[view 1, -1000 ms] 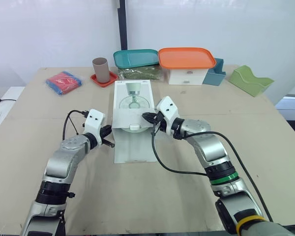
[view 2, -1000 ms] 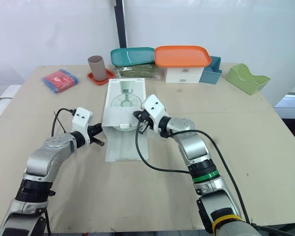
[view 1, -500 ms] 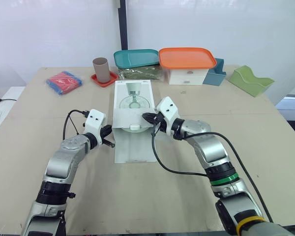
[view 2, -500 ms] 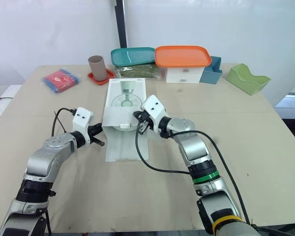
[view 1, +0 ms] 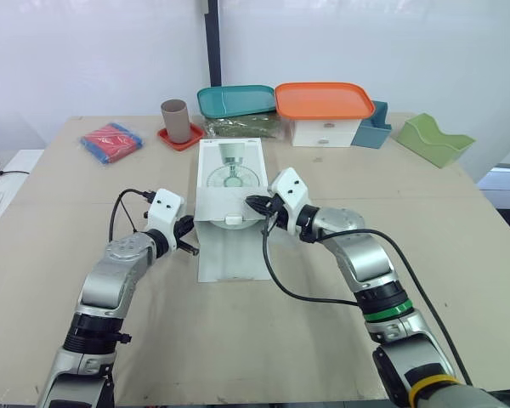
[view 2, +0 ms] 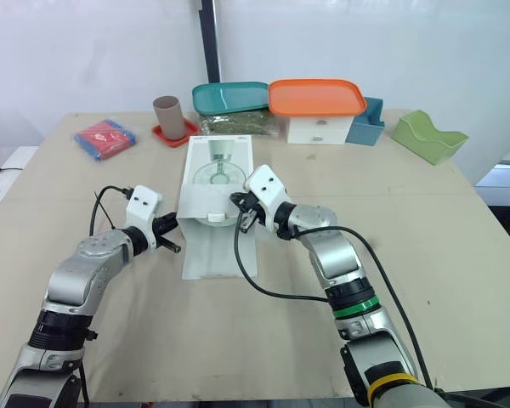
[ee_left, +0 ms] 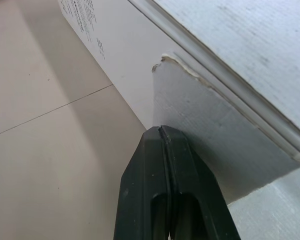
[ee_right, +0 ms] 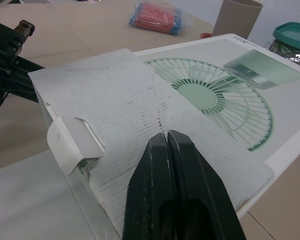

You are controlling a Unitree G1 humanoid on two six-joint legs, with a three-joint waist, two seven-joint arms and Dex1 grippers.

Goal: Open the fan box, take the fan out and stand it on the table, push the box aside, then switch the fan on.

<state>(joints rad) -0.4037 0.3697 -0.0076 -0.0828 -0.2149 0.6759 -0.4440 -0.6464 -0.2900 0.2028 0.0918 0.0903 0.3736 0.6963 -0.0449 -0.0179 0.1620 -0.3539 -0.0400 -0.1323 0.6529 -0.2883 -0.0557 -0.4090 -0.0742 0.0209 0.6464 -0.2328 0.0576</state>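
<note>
Fan box: a white cardboard box lies flat in the middle of the table. It has a green fan picture on top, and its long flap lies open.
Left gripper: fingers pressed together, empty, tip at the box's left side.
Right gripper: fingers pressed together, tip on the rough grey flap.
Behind the box: round brown cup, teal tray, orange lid.
Far sides: red and blue pack, green holder.
</note>
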